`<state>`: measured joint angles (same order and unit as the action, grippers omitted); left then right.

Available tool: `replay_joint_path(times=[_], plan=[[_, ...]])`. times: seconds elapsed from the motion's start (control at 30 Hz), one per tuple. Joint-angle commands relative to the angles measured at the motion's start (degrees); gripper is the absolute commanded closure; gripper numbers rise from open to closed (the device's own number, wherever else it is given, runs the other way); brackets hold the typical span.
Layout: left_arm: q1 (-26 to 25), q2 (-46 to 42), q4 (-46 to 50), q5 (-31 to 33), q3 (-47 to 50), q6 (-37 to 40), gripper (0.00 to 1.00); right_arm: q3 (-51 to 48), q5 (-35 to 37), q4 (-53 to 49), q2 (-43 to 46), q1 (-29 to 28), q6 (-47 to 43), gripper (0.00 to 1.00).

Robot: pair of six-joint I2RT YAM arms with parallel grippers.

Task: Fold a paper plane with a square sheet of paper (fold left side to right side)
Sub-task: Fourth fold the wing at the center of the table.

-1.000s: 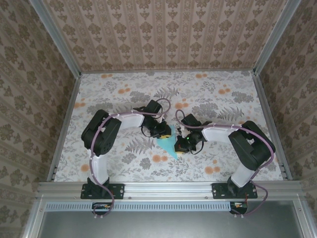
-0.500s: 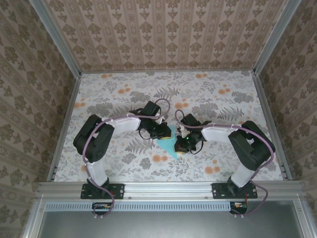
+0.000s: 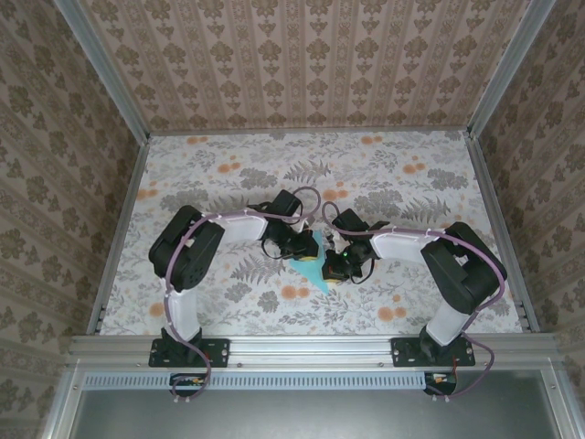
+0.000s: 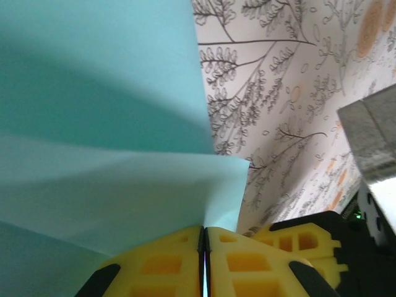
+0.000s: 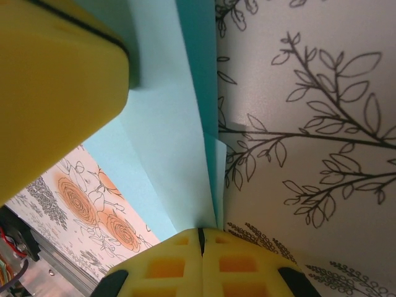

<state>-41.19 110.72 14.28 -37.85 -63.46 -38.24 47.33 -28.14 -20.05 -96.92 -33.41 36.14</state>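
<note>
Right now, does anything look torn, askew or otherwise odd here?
Nothing stands out. The light blue paper, folded to a point, shows no tear; the left tool and right tool are each shut on an edge of it.

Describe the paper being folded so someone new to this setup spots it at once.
Find the flowered table and look near its middle. There the sheet of paper is pinched by the left fingers and the right fingers. It is the one plain light blue thing on the busy leaf-and-flower print, folded, with a point toward the near edge.
</note>
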Motion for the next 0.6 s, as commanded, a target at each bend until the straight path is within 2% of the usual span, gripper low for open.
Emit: replay_joint_path(times=[0.0,0.57], plan=[[-0.05,1.27,2.33,2.98,-2.18,3.14,0.89,-1.40,9.68,-7.44,-3.28,0.45,-0.67,1.00],[2.77,2.40,1.79,7.98,-1.17,5.61,0.90,-1.08,9.81,-8.86,-4.00,0.27,-1.62,1.00]])
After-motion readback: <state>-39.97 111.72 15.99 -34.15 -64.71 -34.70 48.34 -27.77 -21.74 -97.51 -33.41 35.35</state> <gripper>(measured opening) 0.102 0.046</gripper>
